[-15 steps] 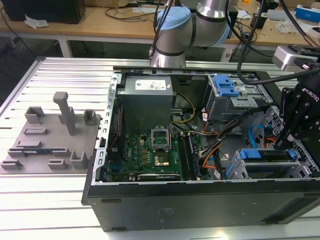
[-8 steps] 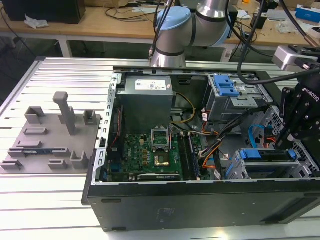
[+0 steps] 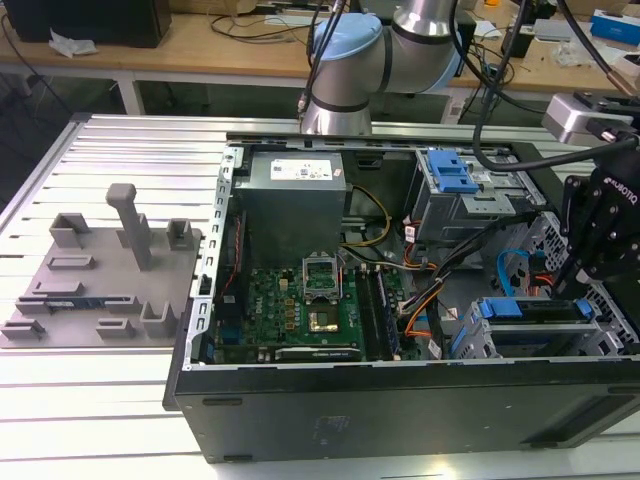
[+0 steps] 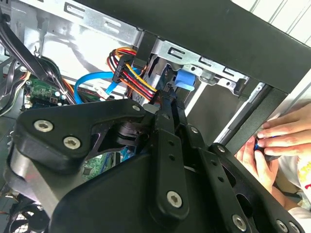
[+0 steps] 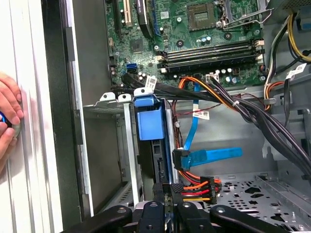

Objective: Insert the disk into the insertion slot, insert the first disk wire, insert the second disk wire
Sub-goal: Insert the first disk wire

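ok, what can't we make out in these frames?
- How deep the disk sits: insertion slot walls hide it, first wrist view.
- Whether the power plug is mated: end effector, shut on it, covers it, first wrist view.
- Small blue thing in the hand: mostly covered, second wrist view.

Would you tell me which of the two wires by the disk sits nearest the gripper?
The orange, red and yellow bundle, its plug at the gripper; the flat blue wire lies farther off.
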`<state>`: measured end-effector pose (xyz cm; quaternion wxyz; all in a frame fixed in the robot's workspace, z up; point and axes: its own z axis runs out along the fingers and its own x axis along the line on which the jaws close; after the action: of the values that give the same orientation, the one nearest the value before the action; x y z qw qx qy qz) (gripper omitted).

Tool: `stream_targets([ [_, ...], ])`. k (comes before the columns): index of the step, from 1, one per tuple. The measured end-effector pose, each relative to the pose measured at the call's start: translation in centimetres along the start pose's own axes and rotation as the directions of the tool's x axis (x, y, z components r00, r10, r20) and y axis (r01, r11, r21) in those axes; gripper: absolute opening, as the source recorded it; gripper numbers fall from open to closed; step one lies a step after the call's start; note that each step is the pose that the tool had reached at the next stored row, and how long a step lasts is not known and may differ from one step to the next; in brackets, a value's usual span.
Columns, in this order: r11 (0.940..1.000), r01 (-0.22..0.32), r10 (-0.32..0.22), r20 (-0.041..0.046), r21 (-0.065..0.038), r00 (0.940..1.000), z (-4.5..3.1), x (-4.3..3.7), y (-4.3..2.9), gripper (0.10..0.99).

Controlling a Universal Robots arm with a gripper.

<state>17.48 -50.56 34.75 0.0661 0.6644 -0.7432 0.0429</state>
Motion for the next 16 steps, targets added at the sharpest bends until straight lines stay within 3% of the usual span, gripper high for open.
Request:
stream_targets([
  [16,1.0,0.0,0.0,-0.0011,0.0,1.0,0.14,0.19,0.14,0.165],
])
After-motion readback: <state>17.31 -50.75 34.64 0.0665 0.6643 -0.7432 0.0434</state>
